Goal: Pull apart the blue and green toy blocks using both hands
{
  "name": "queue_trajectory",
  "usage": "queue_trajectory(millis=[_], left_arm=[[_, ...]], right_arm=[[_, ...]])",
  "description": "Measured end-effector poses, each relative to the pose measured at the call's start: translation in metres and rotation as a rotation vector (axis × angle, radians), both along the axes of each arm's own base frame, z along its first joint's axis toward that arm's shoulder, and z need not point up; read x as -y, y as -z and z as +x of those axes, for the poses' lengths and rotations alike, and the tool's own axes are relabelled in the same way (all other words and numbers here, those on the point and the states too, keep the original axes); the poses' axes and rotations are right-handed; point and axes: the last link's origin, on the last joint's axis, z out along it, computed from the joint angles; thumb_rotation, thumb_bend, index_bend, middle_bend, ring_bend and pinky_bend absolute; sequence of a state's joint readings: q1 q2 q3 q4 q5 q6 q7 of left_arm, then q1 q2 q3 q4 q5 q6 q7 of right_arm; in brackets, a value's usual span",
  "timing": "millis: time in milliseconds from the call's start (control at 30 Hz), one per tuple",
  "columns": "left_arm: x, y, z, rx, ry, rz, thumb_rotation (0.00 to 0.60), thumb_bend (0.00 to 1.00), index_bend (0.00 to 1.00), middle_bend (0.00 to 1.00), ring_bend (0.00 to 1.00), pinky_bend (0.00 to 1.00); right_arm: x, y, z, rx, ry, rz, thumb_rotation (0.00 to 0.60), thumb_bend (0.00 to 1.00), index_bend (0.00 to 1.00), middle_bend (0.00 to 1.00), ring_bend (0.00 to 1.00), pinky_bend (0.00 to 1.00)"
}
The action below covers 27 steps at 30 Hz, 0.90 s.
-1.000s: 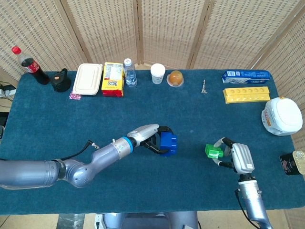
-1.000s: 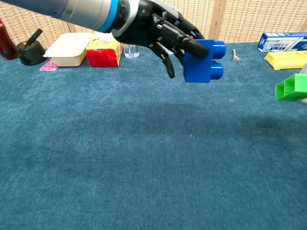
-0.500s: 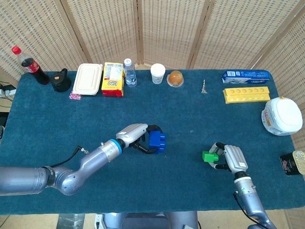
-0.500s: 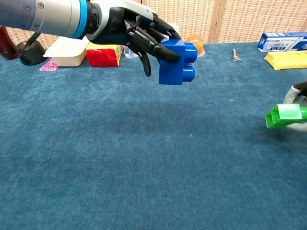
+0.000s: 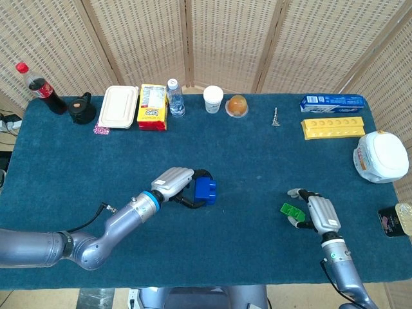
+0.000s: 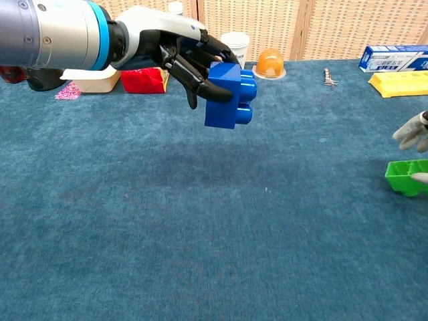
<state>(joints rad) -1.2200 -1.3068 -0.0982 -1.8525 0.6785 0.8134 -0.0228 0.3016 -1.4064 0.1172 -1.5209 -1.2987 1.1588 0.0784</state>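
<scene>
My left hand [image 5: 175,183] grips the blue block [image 5: 205,190] and holds it above the cloth left of the table's middle; in the chest view that hand [image 6: 167,50] has dark fingers wrapped over the blue block [image 6: 227,97]. The green block [image 5: 290,210] lies on the blue cloth at the front right, apart from the blue one. My right hand [image 5: 318,212] sits just right of it with fingers spread. In the chest view the green block [image 6: 406,175] rests on the cloth at the right edge, several fingers [image 6: 411,134] raised above it, another at its side.
Along the far edge stand a cola bottle [image 5: 42,89], a white lunch box [image 5: 119,107], a yellow packet [image 5: 152,107], a water bottle [image 5: 175,98], a paper cup [image 5: 213,99] and an orange [image 5: 237,105]. A yellow tray [image 5: 335,127], a blue box [image 5: 331,101] and a white bowl [image 5: 381,156] lie at the right.
My left hand has drawn back to the left with the blue block. My right hand has lowered the green block onto the cloth and its fingers have spread off it.
</scene>
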Motion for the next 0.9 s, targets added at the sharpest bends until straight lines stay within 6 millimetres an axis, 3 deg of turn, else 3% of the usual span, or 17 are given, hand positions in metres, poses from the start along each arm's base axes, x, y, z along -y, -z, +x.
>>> queue_trajectory(millis=[233, 533, 700, 900], left_arm=[[0.002, 0.008, -0.006, -0.018, 0.03, 0.043, 0.475, 0.38, 0.55, 0.37, 0.32, 0.41], [0.008, 0.035, -0.021, -0.074, 0.073, 0.096, 0.477, 0.38, 0.55, 0.37, 0.29, 0.36], [0.01, 0.051, -0.025, -0.107, 0.1, 0.112, 0.481, 0.36, 0.5, 0.36, 0.16, 0.24], [0.011, 0.063, -0.024, -0.162, 0.136, 0.094, 0.477, 0.35, 0.42, 0.29, 0.09, 0.12]], right_arm=[[-0.002, -0.022, 0.008, 0.031, -0.033, -0.069, 0.6, 0.28, 0.29, 0.34, 0.34, 0.29], [-0.008, -0.041, 0.013, 0.038, -0.068, -0.13, 0.6, 0.28, 0.29, 0.34, 0.34, 0.29], [-0.01, -0.049, 0.015, 0.031, -0.078, -0.146, 0.6, 0.28, 0.29, 0.35, 0.34, 0.29], [-0.011, -0.055, 0.015, 0.034, -0.078, -0.164, 0.6, 0.28, 0.29, 0.35, 0.34, 0.29]])
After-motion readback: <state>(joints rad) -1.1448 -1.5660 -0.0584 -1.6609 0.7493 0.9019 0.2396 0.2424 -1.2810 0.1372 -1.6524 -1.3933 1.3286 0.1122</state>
